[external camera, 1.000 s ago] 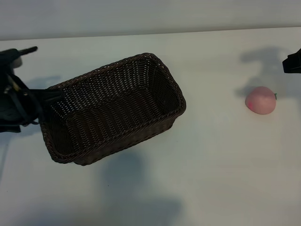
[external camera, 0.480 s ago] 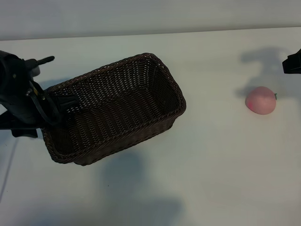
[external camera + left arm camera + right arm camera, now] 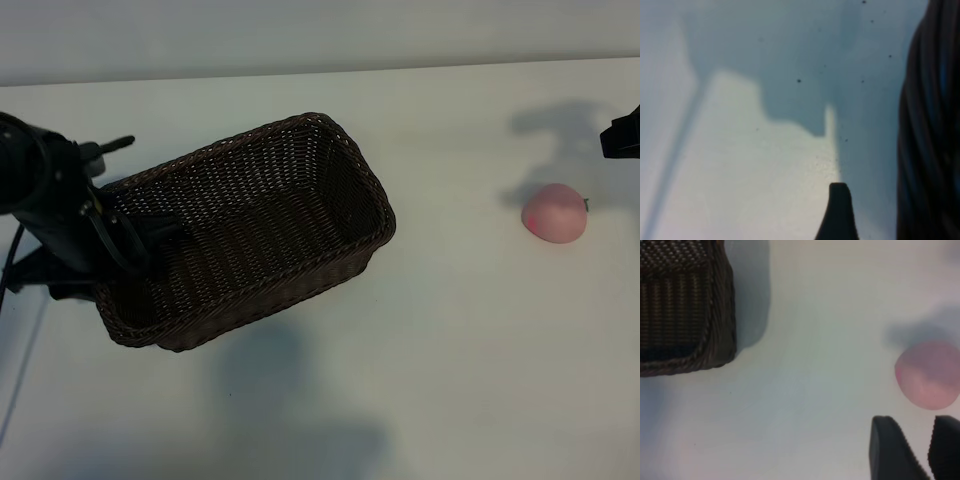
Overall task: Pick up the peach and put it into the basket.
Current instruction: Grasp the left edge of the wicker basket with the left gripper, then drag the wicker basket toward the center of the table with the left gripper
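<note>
White worktop (image 3: 450, 380), shadowed. Left claw (image 3: 150, 232) spread, straddling dark-brown woven wicker basket (image 3: 300, 200) rim. Right claw (image 3: 914, 449) part-open, empty, near small pink peach (image 3: 556, 212).

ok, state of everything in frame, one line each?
peach: on the table, loose, apart from the basket, ungripped.
basket: upright on the table, empty.
left gripper: open, at the basket's left end, one finger inside the rim, not closed on it.
right gripper: partly open, holding nothing, near the peach without touching it.
table: bears basket and peach.
</note>
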{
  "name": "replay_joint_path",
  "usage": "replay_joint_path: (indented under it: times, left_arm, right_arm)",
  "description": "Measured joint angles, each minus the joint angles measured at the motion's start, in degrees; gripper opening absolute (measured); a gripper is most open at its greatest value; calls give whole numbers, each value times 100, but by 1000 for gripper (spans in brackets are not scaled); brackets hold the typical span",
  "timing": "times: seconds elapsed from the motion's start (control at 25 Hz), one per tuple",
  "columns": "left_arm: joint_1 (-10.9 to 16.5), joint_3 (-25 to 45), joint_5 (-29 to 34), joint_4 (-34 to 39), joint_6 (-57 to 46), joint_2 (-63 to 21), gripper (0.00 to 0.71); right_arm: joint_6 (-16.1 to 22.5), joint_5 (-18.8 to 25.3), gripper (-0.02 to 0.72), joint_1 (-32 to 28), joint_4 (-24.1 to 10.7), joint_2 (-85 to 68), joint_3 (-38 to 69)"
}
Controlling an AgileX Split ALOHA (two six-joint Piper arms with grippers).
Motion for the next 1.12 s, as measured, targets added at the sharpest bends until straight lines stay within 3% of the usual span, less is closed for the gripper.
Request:
replay_joint_path:
  times: [0.32,0.48,0.56,0.84,1.12]
  left_arm:
    - [7,509,-756,-195,0,4,572]
    - [7,514,-824,-270,-67,-7,448]
    - [7,514,-899,-272,-88,-7,419]
    - [7,521,-981,-295,50,-53,409]
    - [39,580,-1172,-506,84,-774,407]
  right_arm:
    - [0,5,245,0,0,0,0]
    - [0,5,245,0,0,0,0]
    - [0,5,245,0,0,0,0]
    - [0,22,245,0,0,0,0]
    - [0,22,245,0,0,0,0]
